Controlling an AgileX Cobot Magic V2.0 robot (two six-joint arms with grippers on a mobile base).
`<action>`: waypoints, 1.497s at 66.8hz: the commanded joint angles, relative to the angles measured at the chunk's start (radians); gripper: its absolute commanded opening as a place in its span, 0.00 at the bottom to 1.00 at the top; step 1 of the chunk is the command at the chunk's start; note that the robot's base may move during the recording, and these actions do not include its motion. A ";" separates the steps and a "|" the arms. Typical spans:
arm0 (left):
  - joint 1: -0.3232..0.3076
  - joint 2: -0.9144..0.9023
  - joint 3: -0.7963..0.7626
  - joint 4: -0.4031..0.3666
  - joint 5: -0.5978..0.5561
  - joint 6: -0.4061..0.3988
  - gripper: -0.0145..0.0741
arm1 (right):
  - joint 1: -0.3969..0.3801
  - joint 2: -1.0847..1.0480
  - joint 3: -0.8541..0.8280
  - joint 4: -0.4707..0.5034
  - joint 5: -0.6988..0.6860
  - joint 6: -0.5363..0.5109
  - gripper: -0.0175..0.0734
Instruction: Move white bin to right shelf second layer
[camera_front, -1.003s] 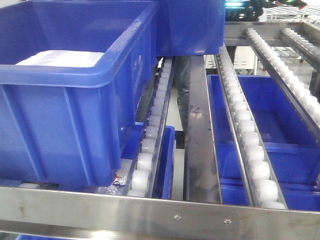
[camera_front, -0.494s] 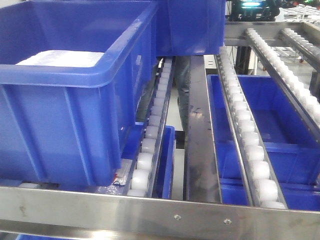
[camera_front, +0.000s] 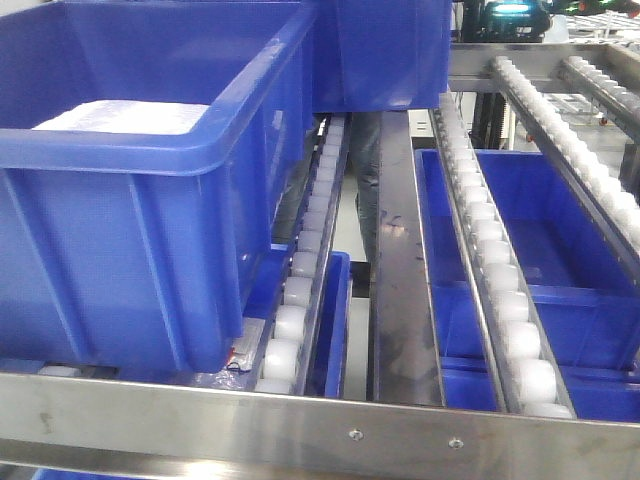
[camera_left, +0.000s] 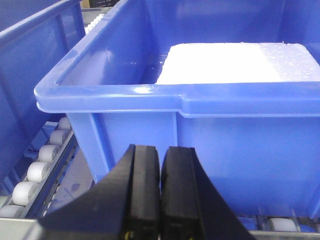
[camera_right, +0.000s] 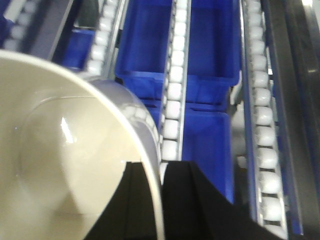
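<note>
Front view: the right shelf second layer (camera_front: 300, 425) fills the frame, its flat steel front rail with two screws along the bottom edge. Three sloping roller tracks are countable here, plus part of a fourth at the top right corner. Two blue crates sit on this tier: the near blue crate (camera_front: 150, 170) at the left front corner, holding a white slab, and a second blue crate (camera_front: 385, 50) behind it. More blue crates, at least two, lie on the tier below. Neither pincer and no white bin shows in this view, so the bin is not yet set down on the part of the tier seen here.

Left wrist view: the left pincer (camera_left: 160, 190) has its two pads pressed together with nothing between them, just in front of a blue crate's wall (camera_left: 200, 140).

Right wrist view: the right pincer (camera_right: 161, 200) clamps the rim of the white bin (camera_right: 60, 150), one pad inside and one outside. The one bin hangs above roller tracks and blue crates beneath. My judgement: the pick-up is done and the carry is under way; lowering onto the rollers and letting go remain.
</note>
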 joint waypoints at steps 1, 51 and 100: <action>-0.006 -0.016 0.037 0.000 -0.081 -0.005 0.26 | 0.000 0.015 0.006 -0.023 -0.127 -0.004 0.25; -0.006 -0.016 0.037 0.000 -0.081 -0.005 0.26 | 0.000 0.497 0.099 0.070 -0.488 -0.005 0.25; -0.006 -0.016 0.037 0.000 -0.081 -0.005 0.26 | -0.061 0.649 0.099 0.070 -0.573 -0.005 0.25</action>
